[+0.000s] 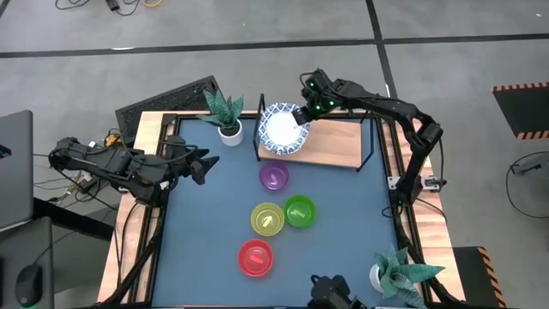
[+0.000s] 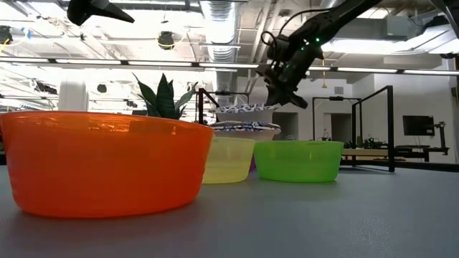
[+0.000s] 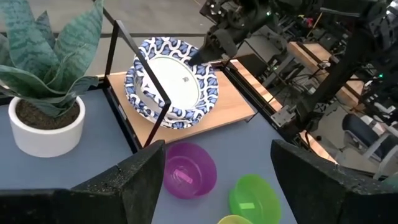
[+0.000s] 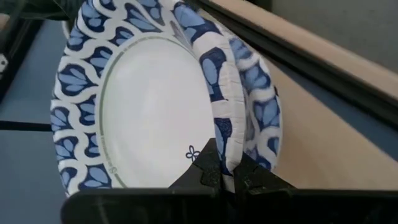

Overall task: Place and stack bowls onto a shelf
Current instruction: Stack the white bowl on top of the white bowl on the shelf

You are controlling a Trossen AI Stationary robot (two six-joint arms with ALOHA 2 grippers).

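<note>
The red bowl point(image 1: 256, 257), yellow bowl point(image 1: 267, 219), green bowl point(image 1: 299, 210) and purple bowl point(image 1: 274, 177) wait on the table. Left gripper point(image 1: 204, 166) hovers spread. Farther, the right gripper point(image 1: 301, 114) pinches the top patterned bowl point(image 1: 281, 129) over the shelf point(image 1: 334, 142) stack.

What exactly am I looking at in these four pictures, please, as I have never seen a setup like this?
It is a two-armed robot at a blue table. One picture looks down from above, one looks level across the tabletop, and two come from cameras on the wrists. The right end effector pinches the rim of a blue-patterned bowl over the stack on the wooden shelf. The left end effector waits open at the table's left. Purple, yellow, green and red bowls and two potted plants sit on the table.
</note>
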